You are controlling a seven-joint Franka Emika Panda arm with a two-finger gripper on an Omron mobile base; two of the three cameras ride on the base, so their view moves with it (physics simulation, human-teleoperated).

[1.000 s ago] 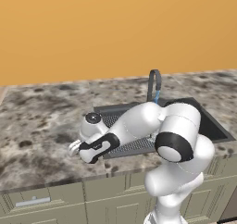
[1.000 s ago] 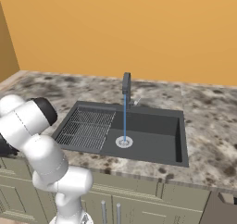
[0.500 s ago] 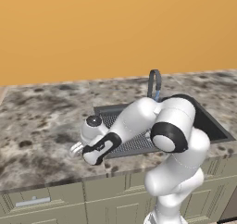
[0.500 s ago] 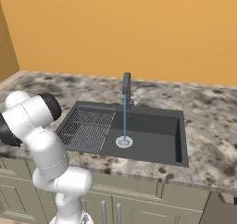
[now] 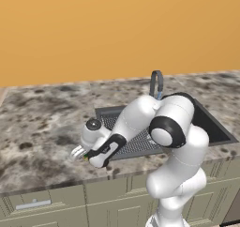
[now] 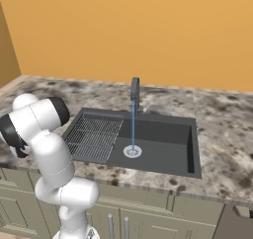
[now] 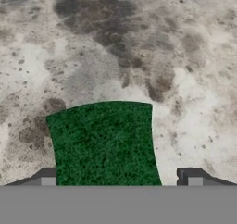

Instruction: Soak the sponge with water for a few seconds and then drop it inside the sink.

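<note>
The white arm (image 5: 140,123) has folded lower over the marble counter (image 5: 42,123) left of the sink (image 6: 148,144), its elbow shifting further toward the sink's faucet (image 5: 156,83) and its wrist dropping closer to the stone. In the right base view, the arm's shoulder has swung away from the counter's front edge toward the sink's drainboard (image 6: 94,134). The gripper (image 5: 79,153) now sits down at the counter surface, its jaws narrowing around the sponge (image 7: 104,142).
</note>
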